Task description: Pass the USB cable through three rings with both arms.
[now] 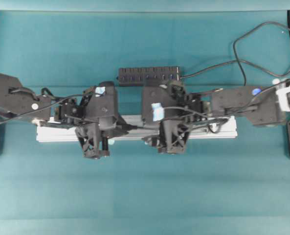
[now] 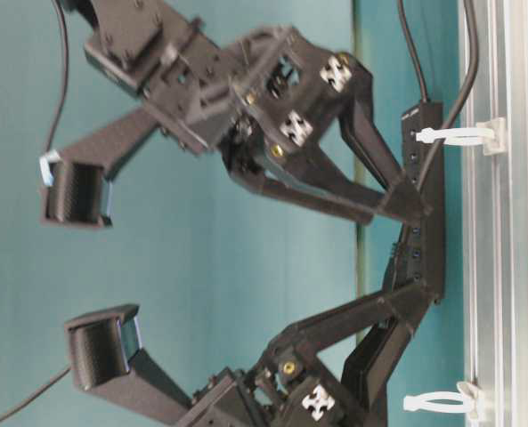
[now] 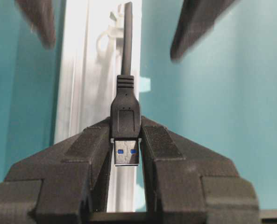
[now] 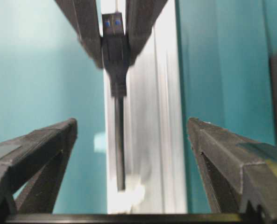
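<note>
Left gripper [image 3: 125, 154] up close, clamped on the plug [image 3: 125, 122]; cable [image 3: 127, 39] runs back over the rail [image 3: 77, 79] through a ring [image 3: 111, 35]. Right gripper [image 4: 131, 135] gapes empty. I'd draw straight along the rail, avoiding snags at the ring.

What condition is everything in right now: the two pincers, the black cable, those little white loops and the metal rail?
Left pincer: shut on the USB cable's plug.
Right pincer: open, holding nothing.
USB cable: gripped at the plug, cord running off through a white ring.
White rings: upright on the rail.
Silver rail: lying flat on the table.
Hub strip: lying behind the rail.
</note>
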